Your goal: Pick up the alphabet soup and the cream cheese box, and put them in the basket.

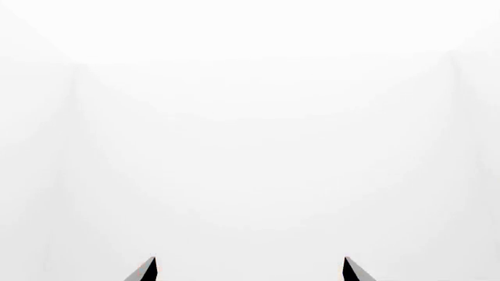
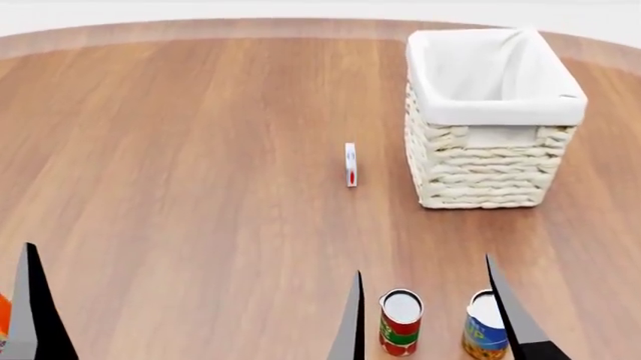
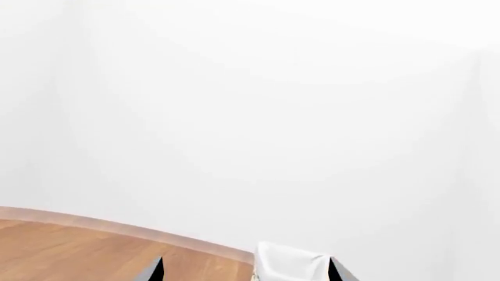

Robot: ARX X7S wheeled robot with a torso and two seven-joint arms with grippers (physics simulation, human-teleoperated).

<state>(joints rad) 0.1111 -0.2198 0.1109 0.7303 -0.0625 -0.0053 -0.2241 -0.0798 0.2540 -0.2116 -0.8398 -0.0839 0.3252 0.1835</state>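
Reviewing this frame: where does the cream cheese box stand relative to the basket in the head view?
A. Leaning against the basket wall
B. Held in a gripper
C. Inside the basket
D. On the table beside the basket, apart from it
D: the cream cheese box stands on edge on the table, a clear gap from the basket, with neither gripper near it.

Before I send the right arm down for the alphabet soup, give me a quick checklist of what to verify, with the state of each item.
1. Right gripper open: ok, fingertips wide apart.
2. Right gripper empty: ok, nothing between the fingertips.
3. Alphabet soup upright and free: ok, though a right fingertip partly hides it.
4. Red-and-green can clear of the soup: ok, a gap shows, but it stands close beside it.
5. Basket open and upright: ok, no contents visible inside.
6. Cream cheese box in place: ok, on edge beside the basket, apart from it.
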